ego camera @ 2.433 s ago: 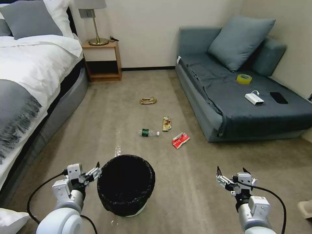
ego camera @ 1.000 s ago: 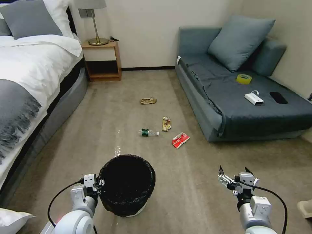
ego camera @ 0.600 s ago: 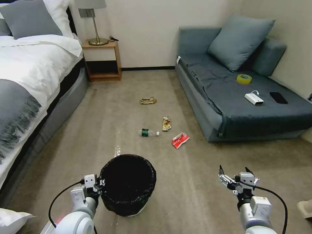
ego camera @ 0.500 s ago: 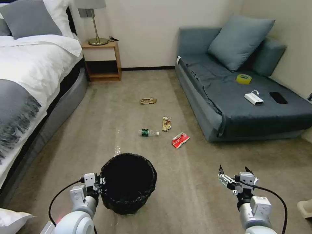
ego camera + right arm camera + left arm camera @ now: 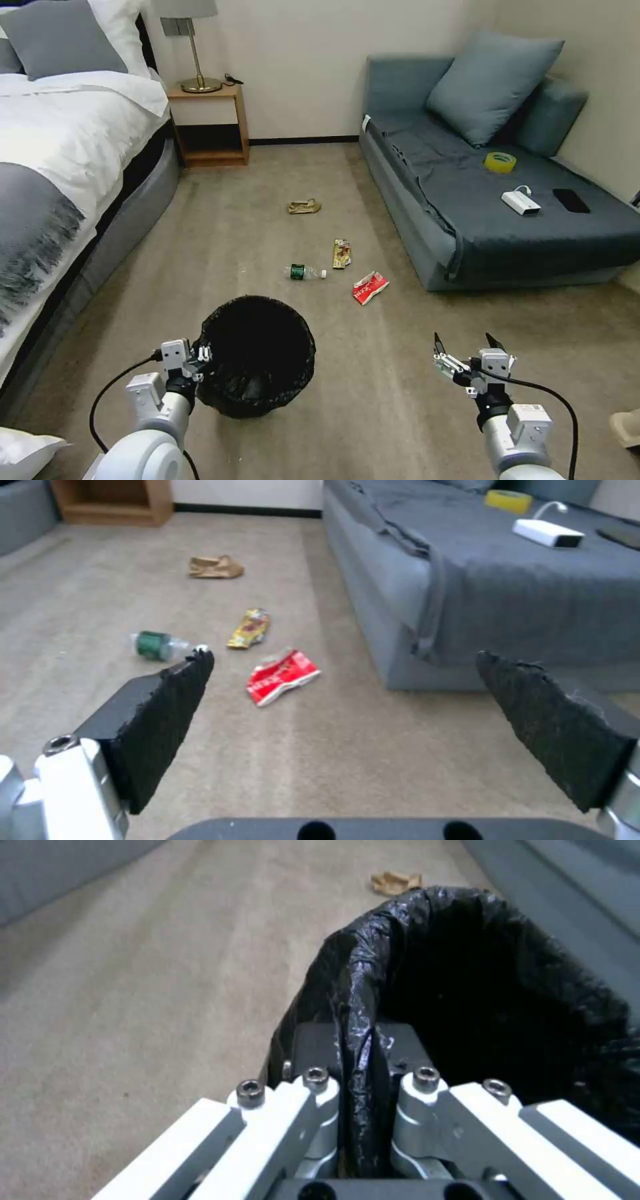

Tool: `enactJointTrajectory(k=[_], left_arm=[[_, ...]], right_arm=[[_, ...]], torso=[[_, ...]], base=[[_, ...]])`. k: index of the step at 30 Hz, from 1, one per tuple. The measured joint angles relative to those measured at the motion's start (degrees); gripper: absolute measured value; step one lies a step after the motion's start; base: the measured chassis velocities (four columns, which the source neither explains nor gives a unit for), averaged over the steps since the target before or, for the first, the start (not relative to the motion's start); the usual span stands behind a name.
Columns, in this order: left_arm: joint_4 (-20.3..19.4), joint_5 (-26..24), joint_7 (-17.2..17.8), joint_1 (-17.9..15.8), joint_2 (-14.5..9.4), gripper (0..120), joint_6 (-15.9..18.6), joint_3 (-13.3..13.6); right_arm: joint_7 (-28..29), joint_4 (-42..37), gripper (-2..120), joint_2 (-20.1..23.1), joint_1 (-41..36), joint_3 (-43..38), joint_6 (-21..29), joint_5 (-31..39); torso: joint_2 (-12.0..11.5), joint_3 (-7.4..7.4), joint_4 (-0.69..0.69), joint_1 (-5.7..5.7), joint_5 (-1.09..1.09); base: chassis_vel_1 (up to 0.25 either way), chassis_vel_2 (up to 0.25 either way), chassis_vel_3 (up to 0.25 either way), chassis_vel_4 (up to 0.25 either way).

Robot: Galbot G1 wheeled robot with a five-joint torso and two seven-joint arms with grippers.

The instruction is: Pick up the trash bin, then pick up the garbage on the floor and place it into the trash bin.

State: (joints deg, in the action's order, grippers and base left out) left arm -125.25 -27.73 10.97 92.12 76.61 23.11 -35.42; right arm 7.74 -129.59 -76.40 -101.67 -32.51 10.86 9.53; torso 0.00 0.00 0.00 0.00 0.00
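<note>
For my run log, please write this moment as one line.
left gripper: shut on trash bin rim, bin tilted | right gripper: open, empty, above carpet | garbage: on floor

Head view: high vantage looking forward and down across the carpet (image 5: pixel 373 373) toward the sofa (image 5: pixel 507 220) and the far wall, both arms at its lower edge. Left wrist view: close along the left gripper (image 5: pixel 357 1080) at the trash bin (image 5: pixel 493 990) rim, facing the crumpled tan paper (image 5: pixel 397 881). Right wrist view: low, between the spread fingers of the right gripper (image 5: pixel 347 680), sharing the tan paper, red-white wrapper (image 5: pixel 281 676) and sofa with the head view.
</note>
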Motion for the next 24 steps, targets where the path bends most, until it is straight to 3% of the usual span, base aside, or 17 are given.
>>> enactJointTrajectory(k=[15,24], left_arm=[[-4.1,-5.4,0.1,0.3,-0.2,6,1.4,-7.9],[-4.6,-5.8,0.1,0.4,0.3,6,1.5,-8.8]], right_arm=[[-1.5,-1.0,100,2.4,-0.5,4.1,-0.1,1.1],[-2.2,-1.3,100,2.8,-0.6,4.5,0.2,1.0]], torso=[[0.0,0.0,0.0,0.0,0.0],[0.0,0.0,0.0,0.0,0.0]], base=[[0.0,0.0,0.0,0.0],[0.0,0.0,0.0,0.0]])
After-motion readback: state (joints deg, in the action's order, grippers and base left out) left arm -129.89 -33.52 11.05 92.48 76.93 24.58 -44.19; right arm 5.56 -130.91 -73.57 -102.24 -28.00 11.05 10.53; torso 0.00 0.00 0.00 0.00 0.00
